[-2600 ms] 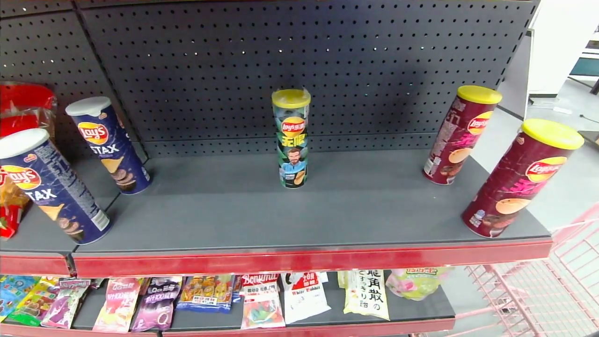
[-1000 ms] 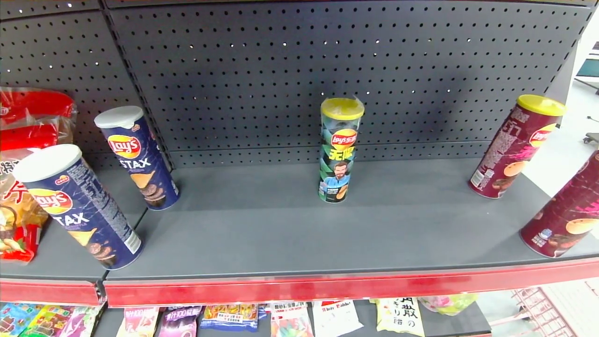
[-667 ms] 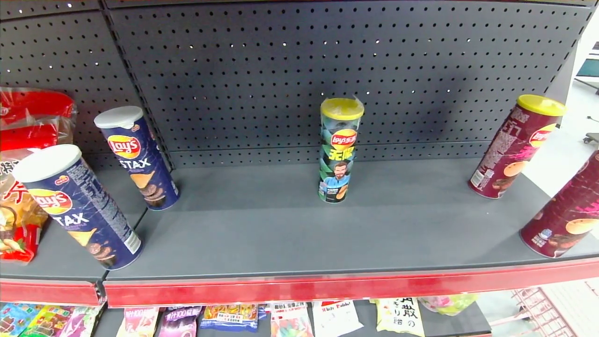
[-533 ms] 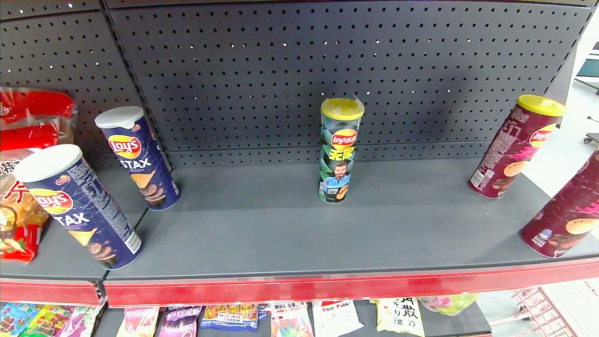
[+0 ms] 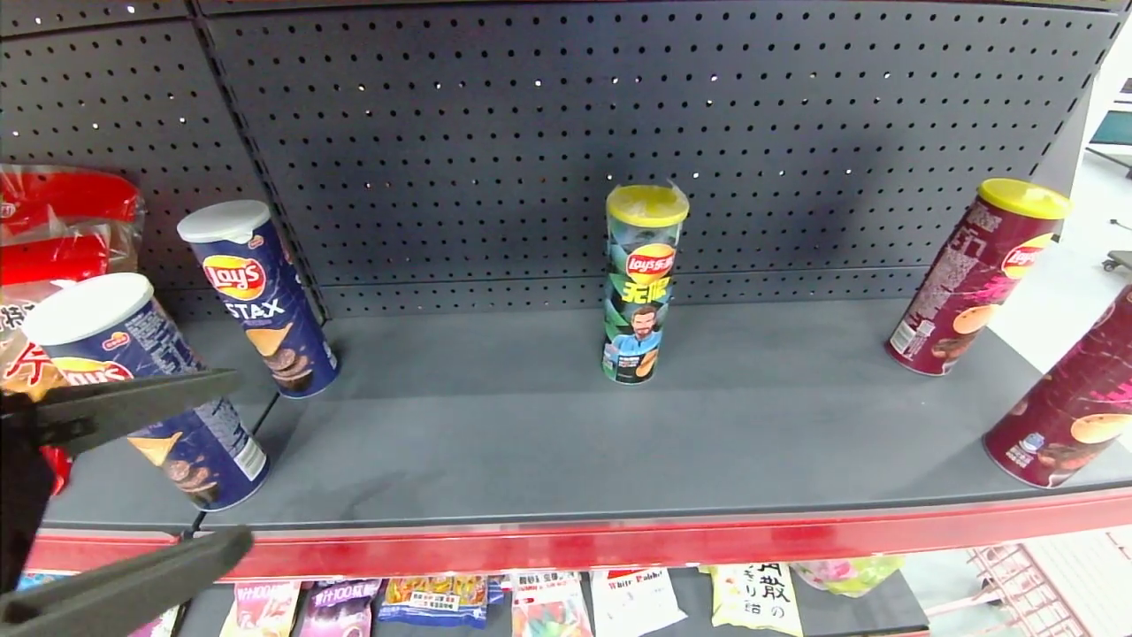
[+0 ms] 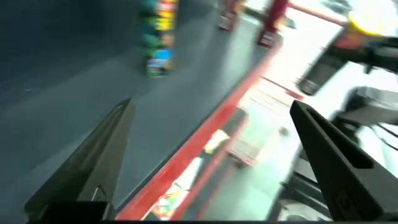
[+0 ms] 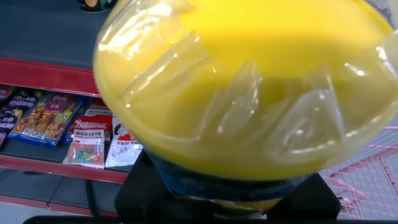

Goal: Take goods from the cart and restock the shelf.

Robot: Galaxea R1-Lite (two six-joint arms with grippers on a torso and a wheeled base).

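Left fingers (image 5: pixel 133 405) apart, overlapping front blue can (image 5: pixel 133 341)

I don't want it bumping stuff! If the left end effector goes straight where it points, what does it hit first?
Probably a maroon can at the right end of the shelf: the left wrist view shows the maroon cans ahead of the open left end effector, the green can off to the left. Depth is unclear.
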